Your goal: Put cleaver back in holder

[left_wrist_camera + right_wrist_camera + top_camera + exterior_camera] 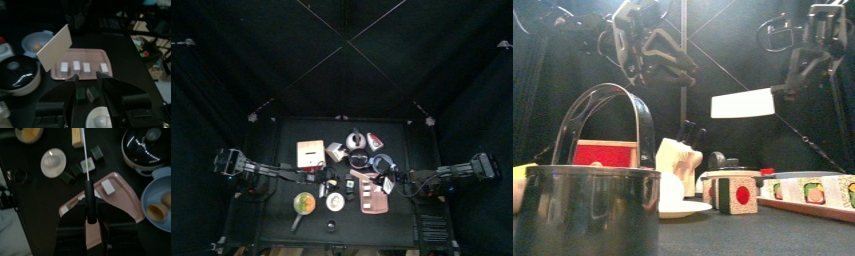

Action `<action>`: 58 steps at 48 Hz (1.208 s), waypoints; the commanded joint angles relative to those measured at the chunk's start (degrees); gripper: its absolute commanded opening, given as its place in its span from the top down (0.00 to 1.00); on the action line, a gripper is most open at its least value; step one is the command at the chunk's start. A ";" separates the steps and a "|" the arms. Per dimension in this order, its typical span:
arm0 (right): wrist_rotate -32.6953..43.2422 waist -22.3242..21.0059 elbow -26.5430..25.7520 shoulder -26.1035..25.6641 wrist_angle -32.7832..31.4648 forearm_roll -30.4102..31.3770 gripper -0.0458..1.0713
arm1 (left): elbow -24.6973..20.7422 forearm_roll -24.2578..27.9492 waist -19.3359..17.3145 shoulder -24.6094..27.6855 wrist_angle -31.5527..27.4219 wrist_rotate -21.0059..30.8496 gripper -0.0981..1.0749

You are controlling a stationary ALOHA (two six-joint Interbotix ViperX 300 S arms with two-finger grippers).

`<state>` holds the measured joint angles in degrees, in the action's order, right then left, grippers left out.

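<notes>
The cleaver [743, 104] has a broad white blade and a dark handle. My right gripper [787, 92] is shut on the handle and holds the cleaver high above the table. In the right wrist view the blade [87, 148] shows edge-on beyond the right gripper [90, 210]. The left wrist view shows the blade [57, 47] hanging flat. The holder [310, 152], a pale block with black knife handles, stands at the table's back middle. It also shows in the front view [607, 155] to the right of the pot. My left gripper [87, 76] is open and empty, well above the table's middle.
A small black pot [593, 205] with a hoop handle stands close in front. A pink tray [83, 67] holds several white pieces. A blue bowl [157, 200] and a white plate [53, 160] lie nearby. Small cups and boxes [734, 190] crowd the middle.
</notes>
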<state>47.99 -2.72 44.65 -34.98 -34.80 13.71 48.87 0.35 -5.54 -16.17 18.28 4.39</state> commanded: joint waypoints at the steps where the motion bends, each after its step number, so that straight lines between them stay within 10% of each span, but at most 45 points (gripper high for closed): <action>1: -0.09 -2.37 -4.31 0.79 -0.35 -0.88 0.63 | 1.85 0.62 -4.57 -3.34 2.20 0.00 0.27; 12: -0.35 -4.66 -17.75 8.70 -9.05 -3.08 0.63 | 4.48 0.09 -14.33 -1.58 5.63 0.26 0.27; 29: -1.58 -4.66 -29.09 18.81 -20.48 -3.52 0.63 | 3.08 -3.16 -17.40 7.73 11.43 0.09 0.27; 58: -9.49 -6.94 -30.15 27.16 -21.62 -7.29 0.63 | 0.18 -5.45 -17.23 13.27 9.93 0.09 0.27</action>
<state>38.67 -8.70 15.82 -6.94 -56.43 6.24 50.89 -5.10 -22.76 -3.16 28.56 4.48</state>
